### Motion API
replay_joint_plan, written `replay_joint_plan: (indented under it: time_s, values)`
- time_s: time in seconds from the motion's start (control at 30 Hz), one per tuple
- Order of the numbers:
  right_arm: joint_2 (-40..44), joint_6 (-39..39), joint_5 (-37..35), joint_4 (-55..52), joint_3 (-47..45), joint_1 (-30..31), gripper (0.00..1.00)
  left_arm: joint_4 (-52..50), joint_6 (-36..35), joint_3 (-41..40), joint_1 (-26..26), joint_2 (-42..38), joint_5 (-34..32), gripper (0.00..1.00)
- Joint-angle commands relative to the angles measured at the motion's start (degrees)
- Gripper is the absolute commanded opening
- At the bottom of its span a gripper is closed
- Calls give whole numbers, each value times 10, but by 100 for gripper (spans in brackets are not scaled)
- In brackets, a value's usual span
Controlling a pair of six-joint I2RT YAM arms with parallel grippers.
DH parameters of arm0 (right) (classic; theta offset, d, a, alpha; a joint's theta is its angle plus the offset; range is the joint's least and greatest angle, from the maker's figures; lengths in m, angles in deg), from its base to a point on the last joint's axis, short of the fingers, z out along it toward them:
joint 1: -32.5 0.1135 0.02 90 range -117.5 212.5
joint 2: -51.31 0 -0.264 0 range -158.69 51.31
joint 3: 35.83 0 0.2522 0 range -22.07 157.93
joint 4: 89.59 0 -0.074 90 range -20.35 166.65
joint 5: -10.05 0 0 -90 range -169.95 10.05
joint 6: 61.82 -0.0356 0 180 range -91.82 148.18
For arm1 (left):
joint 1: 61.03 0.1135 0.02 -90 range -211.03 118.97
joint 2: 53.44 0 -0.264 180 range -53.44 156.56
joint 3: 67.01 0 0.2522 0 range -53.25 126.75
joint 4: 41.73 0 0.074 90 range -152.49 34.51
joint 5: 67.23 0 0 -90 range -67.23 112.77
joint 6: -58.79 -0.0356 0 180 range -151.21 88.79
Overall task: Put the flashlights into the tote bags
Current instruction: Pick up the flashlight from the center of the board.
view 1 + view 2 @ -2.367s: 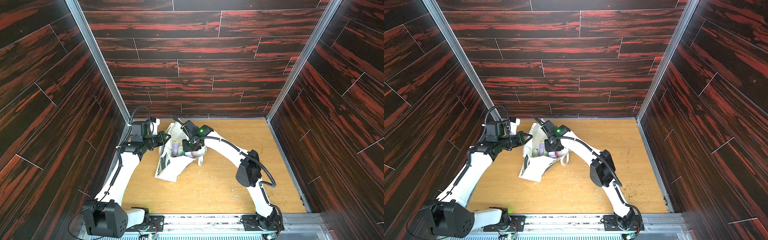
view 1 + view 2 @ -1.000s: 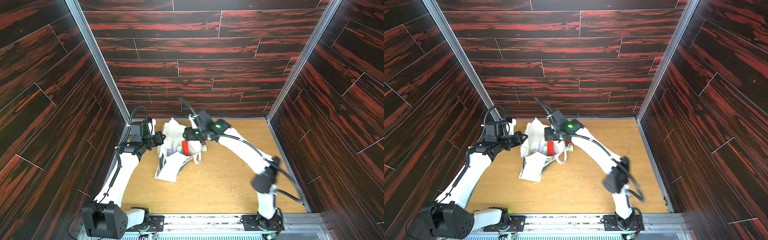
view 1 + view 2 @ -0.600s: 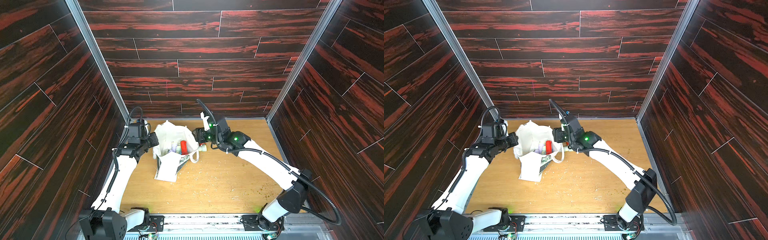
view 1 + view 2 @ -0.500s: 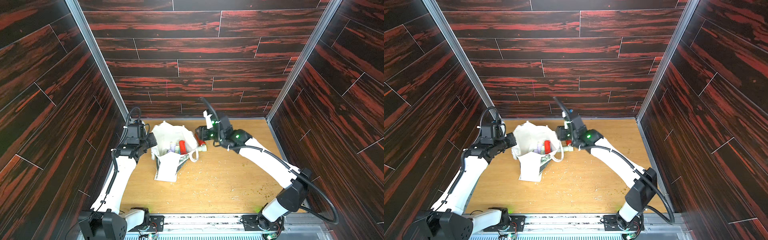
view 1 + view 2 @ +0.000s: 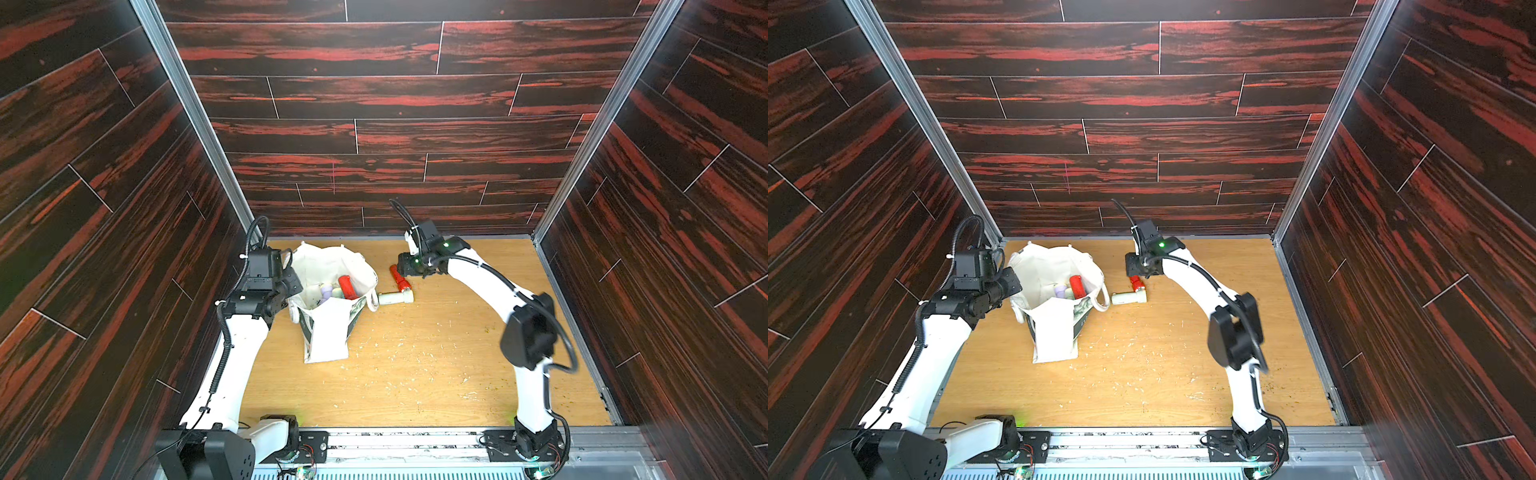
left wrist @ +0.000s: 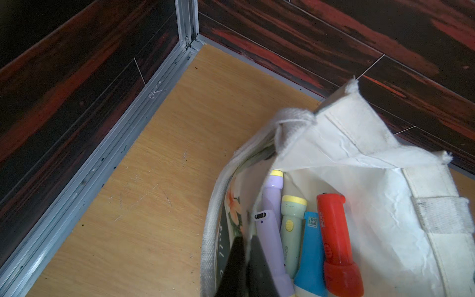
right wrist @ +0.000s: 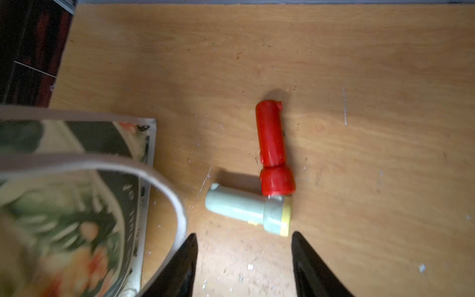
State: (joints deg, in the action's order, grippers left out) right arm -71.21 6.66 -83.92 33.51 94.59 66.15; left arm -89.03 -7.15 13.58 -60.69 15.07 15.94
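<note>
The tote bag (image 5: 328,336) stands open-mouthed on the far-left part of the table (image 5: 415,374). Its rim is pinched between the closed fingers of the left gripper (image 6: 245,240). Of the script on its printed side only "full" can be read, running sideways in the left wrist view. Inside lie a red flashlight (image 6: 334,239), a blue flashlight (image 6: 311,254) bearing a small QR-style sticker too fine to read, a pale green flashlight (image 6: 291,231) and two lilac flashlights (image 6: 272,200). The right gripper (image 7: 244,234) hangs above the wood with jaws parted wide, holding nothing. Below it, just beside the bag, lie a loose red flashlight (image 7: 272,144) and a loose mint flashlight (image 7: 241,208) with a yellow rim — heads touching, at a right angle
</note>
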Motion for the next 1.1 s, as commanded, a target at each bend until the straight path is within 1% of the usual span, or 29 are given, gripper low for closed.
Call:
replay_joint_plan:
  time_s: [0.0,0.17,0.27,0.53,0.87,1.07]
  values:
    - [-73,24,15,-58,83,-8,58,13,4,4,6,-15,-19,0]
    - [-177,30,22,-106,220,-12,58,15,4,4,8,-13,-11,0]
    - [-213,20,37,-109,257,-20,57,15,4,5,8,-9,-3,0]
    - [-272,7,74,-99,282,-25,57,17,5,5,10,-5,8,0]
    - [-312,1,59,-102,298,-26,56,19,5,4,13,-3,14,0]
    - [-328,-3,55,-102,304,-29,53,20,6,4,15,-1,21,0]
